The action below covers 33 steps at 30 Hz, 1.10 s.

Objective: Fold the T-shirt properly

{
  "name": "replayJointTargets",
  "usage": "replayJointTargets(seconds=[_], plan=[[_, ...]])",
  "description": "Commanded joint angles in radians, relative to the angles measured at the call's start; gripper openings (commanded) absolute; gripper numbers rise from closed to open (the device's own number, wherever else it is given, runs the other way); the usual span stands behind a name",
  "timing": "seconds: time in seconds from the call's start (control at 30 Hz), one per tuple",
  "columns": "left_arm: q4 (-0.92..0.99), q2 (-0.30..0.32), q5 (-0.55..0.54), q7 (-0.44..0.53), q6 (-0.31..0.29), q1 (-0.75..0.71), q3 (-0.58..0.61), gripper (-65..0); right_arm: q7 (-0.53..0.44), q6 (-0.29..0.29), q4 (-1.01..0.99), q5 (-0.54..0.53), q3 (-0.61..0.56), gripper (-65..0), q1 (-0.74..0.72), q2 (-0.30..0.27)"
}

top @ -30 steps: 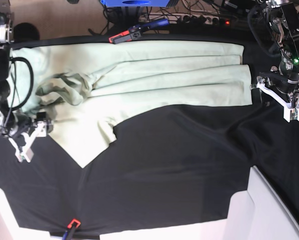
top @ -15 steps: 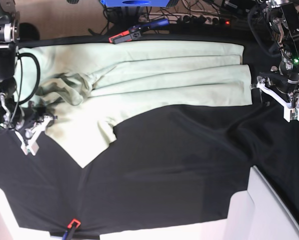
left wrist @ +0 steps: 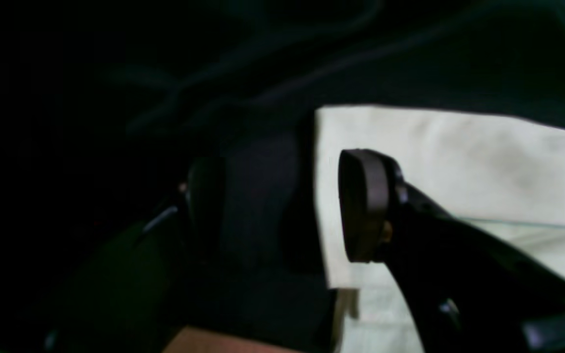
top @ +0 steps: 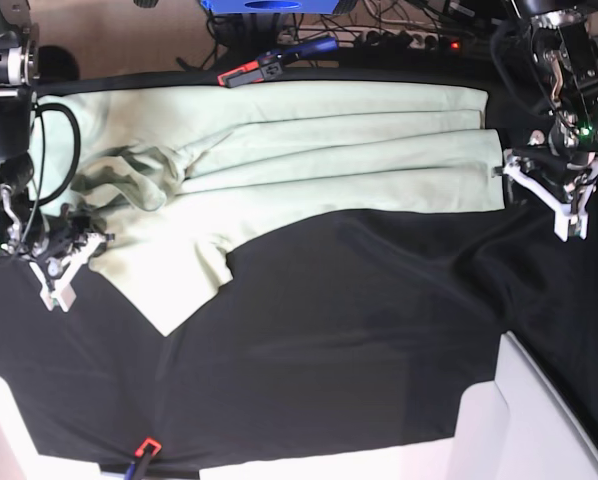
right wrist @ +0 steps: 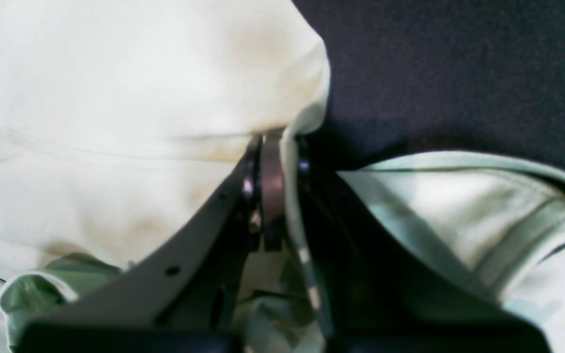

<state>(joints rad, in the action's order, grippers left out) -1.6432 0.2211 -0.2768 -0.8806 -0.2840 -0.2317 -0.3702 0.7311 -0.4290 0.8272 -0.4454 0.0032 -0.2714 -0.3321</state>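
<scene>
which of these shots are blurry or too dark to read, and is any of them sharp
Left wrist view: very dark and soft, only the T-shirt edge and one finger pad read. Right wrist view: bright but blurred close up, the right gripper shut on cloth. Base view: sharpest and evenly lit, the black table cloth showing faint sheen.

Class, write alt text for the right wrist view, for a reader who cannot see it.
The right gripper is shut on a fold of the pale mint-green T-shirt, seen close up between its dark fingers. Rumpled shirt fabric fills the left and lower right; the black table cloth shows at upper right.
</scene>
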Motion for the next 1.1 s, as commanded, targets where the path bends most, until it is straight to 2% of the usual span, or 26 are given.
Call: replayJointTargets(seconds=[0.0,0.1,0.23,0.3,0.73,0.87,0.97,1.0,1.07], plan=[[-0.013,0.001,-0.002,0.016,-0.005,0.015,-0.011,-28.2,-0.012,-0.004,0.014,-0.011,0.004,-65.0,-0.025,-0.015],[-0.013,-0.009,-0.002,0.016,-0.039,0.033,-0.016,-25.7,-0.011,-0.004,0.017,-0.011,0.004,-65.0,-0.025,-0.015],[0.077,-0.005,0.000,0.014,-0.042,0.082,-0.016,-14.4,-0.006,-0.004,0.017,-0.011,0.004,-65.0,-0.025,-0.015],[0.137,-0.004,0.000,0.019,-0.042,0.105,-0.016,-10.9,-0.006,-0.004,0.017,-0.011,0.004,-65.0,-0.025,-0.019],[0.403,-0.010,0.006,0.025,-0.042,0.265,-0.008,-10.7,-0.005,-0.004,0.017,-0.011,0.004,-65.0,-0.025,-0.017],[0.490,-0.030,0.011,0.045,-0.042,0.309,-0.005,-10.7,-0.005,-0.004,0.017,-0.011,0.004,-65.0,-0.025,-0.017],[0.539,-0.044,0.012,0.108,-0.042,0.311,-0.003,-12.8,-0.005,-0.004,0.017,-0.011,0.004,-65.0,-0.025,-0.019],[0.550,-0.048,0.012,0.116,-0.042,0.311,-0.003,-16.8,-0.005,-0.004,0.017,-0.011,0.004,-65.0,-0.025,-0.020],[0.561,-0.052,0.012,0.130,-0.042,0.311,-0.003,-32.4,-0.005,-0.004,0.017,-0.011,0.004,-65.0,-0.025,-0.022]])
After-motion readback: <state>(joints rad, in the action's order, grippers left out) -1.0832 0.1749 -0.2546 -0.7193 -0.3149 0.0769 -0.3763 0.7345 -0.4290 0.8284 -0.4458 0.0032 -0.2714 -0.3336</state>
